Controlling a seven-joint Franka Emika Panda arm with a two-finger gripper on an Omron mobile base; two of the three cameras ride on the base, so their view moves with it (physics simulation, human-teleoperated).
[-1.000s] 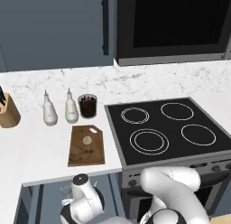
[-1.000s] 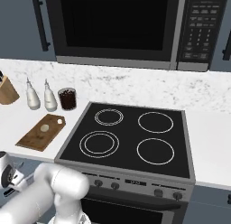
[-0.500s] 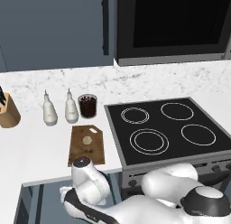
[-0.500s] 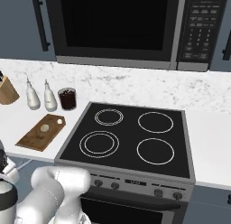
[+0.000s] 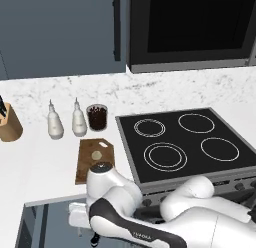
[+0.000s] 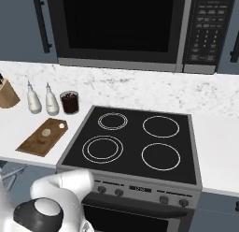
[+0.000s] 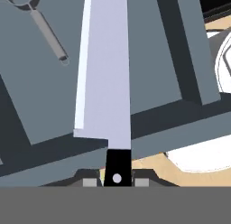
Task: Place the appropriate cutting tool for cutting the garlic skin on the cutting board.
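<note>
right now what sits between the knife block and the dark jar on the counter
Two white bottles stand side by side between the knife block and the dark jar, seen in both base views.

Garlic on cutting board, left of stove. Jar and two bottles beyond board, knife block far left. Microwave above stove. Knife lower, over drawer, utensil beside.

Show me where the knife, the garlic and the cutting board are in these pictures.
knife (image 7: 106, 74): hand view, middle of the silver blade.
garlic (image 6: 46, 132): right base view, centre of the pale lump.
cutting board (image 6: 33, 145): right base view, bare brown surface nearer the counter edge.
</note>
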